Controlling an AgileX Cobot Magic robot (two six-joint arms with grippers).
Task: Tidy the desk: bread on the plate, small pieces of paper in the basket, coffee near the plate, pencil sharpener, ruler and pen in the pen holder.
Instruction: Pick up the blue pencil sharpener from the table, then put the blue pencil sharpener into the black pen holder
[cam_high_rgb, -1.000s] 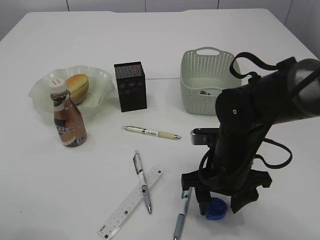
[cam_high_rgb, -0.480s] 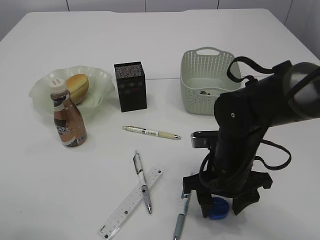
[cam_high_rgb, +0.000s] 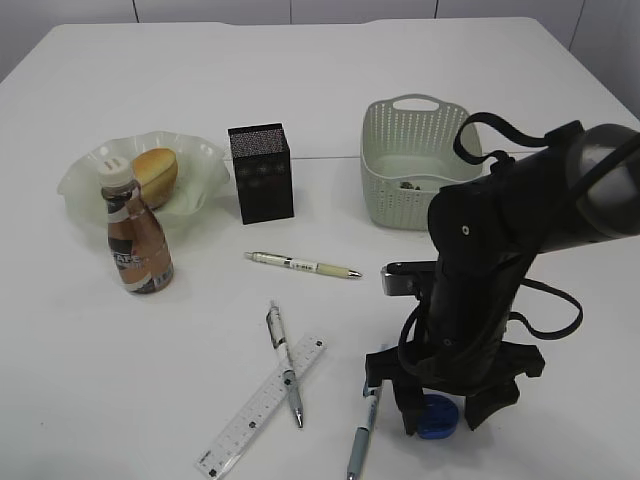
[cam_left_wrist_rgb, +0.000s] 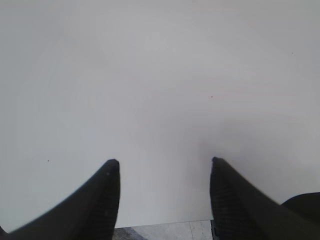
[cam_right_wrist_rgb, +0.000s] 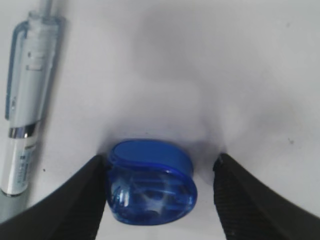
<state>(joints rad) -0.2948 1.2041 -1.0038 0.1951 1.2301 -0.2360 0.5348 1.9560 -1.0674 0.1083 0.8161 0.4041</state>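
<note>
Right wrist view has the right gripper (cam_right_wrist_rgb: 159, 200) spread open, straddling the blue pencil sharpener (cam_right_wrist_rgb: 150, 182) at lower centre; I'd close squarely, avoiding the pen (cam_right_wrist_rgb: 25, 115) at left.

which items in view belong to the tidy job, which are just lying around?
Job:
bread on plate
coffee
pen holder
basket
ruler
cream pen
pen across ruler
blue-clip pen
blue sharpener, between right hand fingers

Lying about:
nothing visible
</note>
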